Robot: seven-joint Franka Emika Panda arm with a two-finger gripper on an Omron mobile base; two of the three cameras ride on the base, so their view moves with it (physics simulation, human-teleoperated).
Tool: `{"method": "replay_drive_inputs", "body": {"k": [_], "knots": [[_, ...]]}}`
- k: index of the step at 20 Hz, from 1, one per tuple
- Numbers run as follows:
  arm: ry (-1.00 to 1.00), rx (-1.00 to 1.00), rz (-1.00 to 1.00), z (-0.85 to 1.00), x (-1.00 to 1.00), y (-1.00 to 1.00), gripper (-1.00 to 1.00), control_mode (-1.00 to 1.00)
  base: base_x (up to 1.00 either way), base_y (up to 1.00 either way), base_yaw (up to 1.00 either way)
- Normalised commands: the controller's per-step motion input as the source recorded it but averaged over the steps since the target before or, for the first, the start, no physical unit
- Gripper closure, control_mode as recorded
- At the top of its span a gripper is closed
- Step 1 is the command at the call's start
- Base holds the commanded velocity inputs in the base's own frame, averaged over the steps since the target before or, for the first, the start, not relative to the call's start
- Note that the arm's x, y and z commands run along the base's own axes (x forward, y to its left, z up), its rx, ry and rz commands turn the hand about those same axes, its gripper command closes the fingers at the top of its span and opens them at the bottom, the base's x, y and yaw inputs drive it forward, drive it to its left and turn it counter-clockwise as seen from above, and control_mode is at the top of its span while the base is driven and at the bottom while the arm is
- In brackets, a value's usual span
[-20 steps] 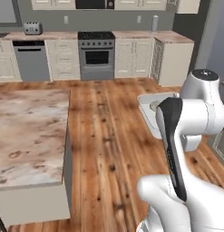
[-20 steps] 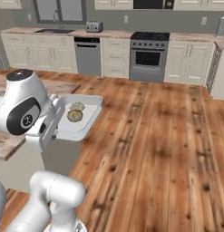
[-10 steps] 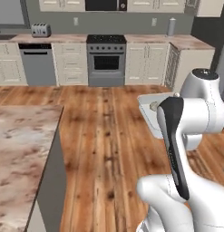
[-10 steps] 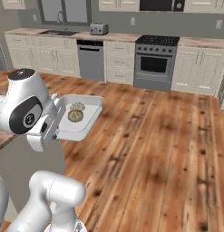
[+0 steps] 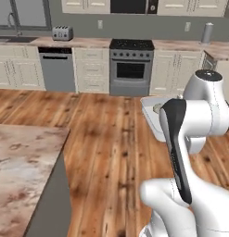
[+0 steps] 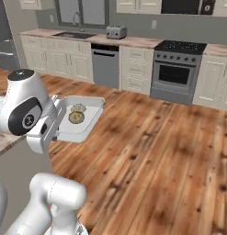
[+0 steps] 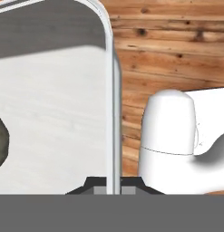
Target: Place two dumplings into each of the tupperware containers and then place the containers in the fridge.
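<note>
Hand view has the gripper [image 7: 114,183] pinching the tupperware container [image 6: 87,112] by its rim (two dumplings [image 6: 76,114] inside), held over the floor; best keep it level while heading fridgeward.

1. The white arm [image 5: 194,139] rises at the right and hides most of a pale tray [image 5: 150,113] behind it.
2. A marble counter [image 5: 23,171] fills the lower left corner.
3. On the far wall stand a steel oven [image 5: 131,67] and, to its left, a grey dishwasher [image 5: 56,70].
4. A toaster [image 5: 62,33] sits above the dishwasher.
</note>
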Motion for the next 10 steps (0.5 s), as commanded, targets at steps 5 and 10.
{"method": "replay_drive_inputs", "body": {"k": [5,10], "knots": [[0.0,0.0,0.0,0.0,0.0,0.0,1.0,1.0,1.0,-0.6,0.29],[0.0,0.0,0.0,0.0,0.0,0.0,1.0,1.0,1.0,-0.69,0.3]]}}
